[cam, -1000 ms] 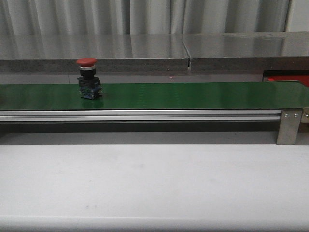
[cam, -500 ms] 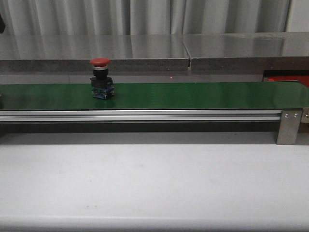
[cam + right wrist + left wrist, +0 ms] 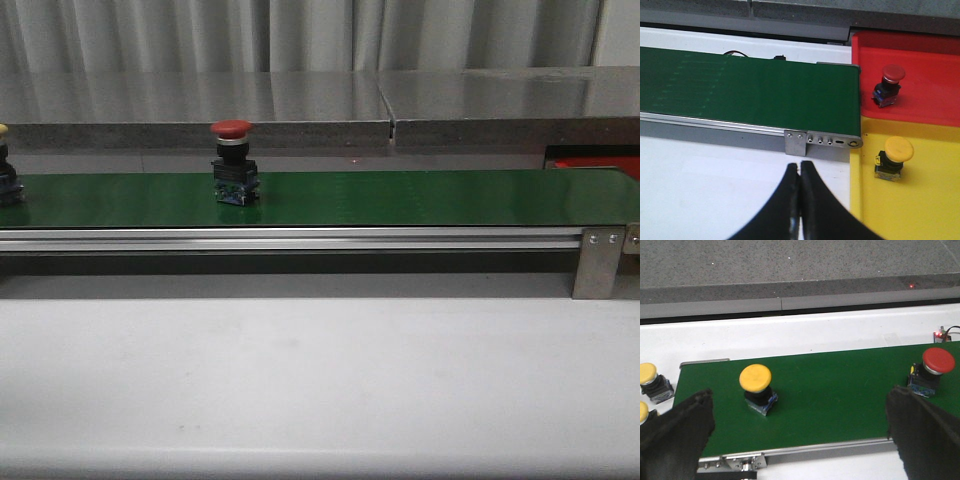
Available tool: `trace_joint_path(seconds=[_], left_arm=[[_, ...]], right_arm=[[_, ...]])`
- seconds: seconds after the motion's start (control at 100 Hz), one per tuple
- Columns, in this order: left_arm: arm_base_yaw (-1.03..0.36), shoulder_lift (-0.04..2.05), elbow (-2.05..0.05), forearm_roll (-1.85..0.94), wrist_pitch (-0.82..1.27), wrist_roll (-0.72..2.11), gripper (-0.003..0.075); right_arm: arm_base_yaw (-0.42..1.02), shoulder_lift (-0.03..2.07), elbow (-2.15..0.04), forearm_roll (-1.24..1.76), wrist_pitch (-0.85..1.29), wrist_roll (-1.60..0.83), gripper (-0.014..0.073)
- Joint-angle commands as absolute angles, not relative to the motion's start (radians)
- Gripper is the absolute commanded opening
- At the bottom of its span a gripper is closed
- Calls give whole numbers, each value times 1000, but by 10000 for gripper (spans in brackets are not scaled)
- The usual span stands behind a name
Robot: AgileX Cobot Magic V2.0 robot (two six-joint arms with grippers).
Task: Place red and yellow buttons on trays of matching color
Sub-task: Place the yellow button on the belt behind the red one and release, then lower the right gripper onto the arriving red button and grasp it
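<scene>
Rightward along the green belt the red button has travelled since the earlier front frames, from nearer the left edge to left of centre, and a yellow button has newly appeared at the far left edge of the frame. Nearest the front camera lies the bare white table, with neither arm in that view. Beyond it the belt carries both pieces upright toward the right end. From the left wrist view, the left gripper hangs with its fingers spread wide, empty, the belt's yellow button sitting between them and the red one just beside the right-hand finger; two more yellow buttons wait off the belt at the left edge. In the right wrist view the right gripper is closed with its fingers pressed together and holds nothing; past the belt's end, a red tray in the upper right already holds one red button, and a yellow tray below it holds one yellow button. Judging by this, the moving red piece is next to be picked and would need a timed grasp
</scene>
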State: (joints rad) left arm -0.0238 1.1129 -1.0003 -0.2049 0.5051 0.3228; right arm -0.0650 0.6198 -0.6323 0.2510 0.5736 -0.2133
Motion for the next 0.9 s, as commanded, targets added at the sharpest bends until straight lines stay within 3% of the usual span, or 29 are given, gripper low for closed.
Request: trace_joint_path(seconds=[0.0, 0.32, 0.41, 0.53, 0.68, 0.74, 0.8, 0.89], left_arm=[[-32, 980, -919, -221, 381, 322, 662], [-32, 626, -622, -228, 357, 322, 659], [-32, 566, -583, -228, 357, 320, 620], [-32, 531, -559, -228, 354, 320, 470], [-32, 531, -559, -228, 351, 319, 115], [-32, 531, -559, -228, 349, 319, -19], [-32, 531, -559, -229, 345, 319, -20], [-32, 531, -559, -229, 345, 319, -19]], right_arm=[[-66, 616, -655, 262, 504, -221, -118], [-66, 616, -655, 262, 504, -221, -118], [-66, 616, -655, 262, 504, -221, -118], [-66, 617, -655, 262, 504, -221, -118], [-66, 617, -655, 277, 515, -221, -105], [-66, 617, -655, 279, 532, -221, -50], [-66, 617, -655, 279, 547, -221, 43], [-66, 617, -655, 279, 564, -221, 282]])
